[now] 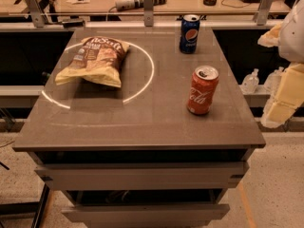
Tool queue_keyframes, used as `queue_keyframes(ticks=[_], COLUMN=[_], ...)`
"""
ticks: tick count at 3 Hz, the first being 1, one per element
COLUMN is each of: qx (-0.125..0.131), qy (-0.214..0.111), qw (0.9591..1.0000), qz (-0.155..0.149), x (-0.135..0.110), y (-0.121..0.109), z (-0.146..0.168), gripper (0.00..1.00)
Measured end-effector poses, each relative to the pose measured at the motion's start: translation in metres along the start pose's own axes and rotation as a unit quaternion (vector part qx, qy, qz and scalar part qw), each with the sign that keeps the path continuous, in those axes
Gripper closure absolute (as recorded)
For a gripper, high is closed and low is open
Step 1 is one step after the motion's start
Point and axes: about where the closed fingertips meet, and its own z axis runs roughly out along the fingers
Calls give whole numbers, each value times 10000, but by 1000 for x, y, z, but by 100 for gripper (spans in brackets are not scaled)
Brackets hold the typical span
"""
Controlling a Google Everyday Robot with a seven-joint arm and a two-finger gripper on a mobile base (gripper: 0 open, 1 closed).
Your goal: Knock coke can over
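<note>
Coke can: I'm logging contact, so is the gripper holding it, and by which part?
Not held: the coke can stands free; the gripper is at the view's right edge, apart from it.

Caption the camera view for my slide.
Upright coke can near the right edge of the table, Pepsi can behind, chip bag left; claw beside the table, not touching the can.

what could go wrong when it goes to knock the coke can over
1. The coke can stands upright near the table's right edge; once tipped, it could roll off onto the floor.
2. The Pepsi can stands behind it on the same side, so a push carried too far back might topple that one too.
3. The gripper hangs off the table's right side, apart from the can; coming in low, it may hit the tabletop edge.
</note>
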Motion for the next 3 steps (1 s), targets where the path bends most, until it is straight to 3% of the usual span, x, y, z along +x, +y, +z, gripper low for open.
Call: queue_keyframes(ticks=[2, 3], qx=[6, -28], qy=[-150, -707], qw=[9998, 9965], qz=[124, 450], x=[1, -2], y=[-1, -1], z=[-1, -5], gripper=[0, 0])
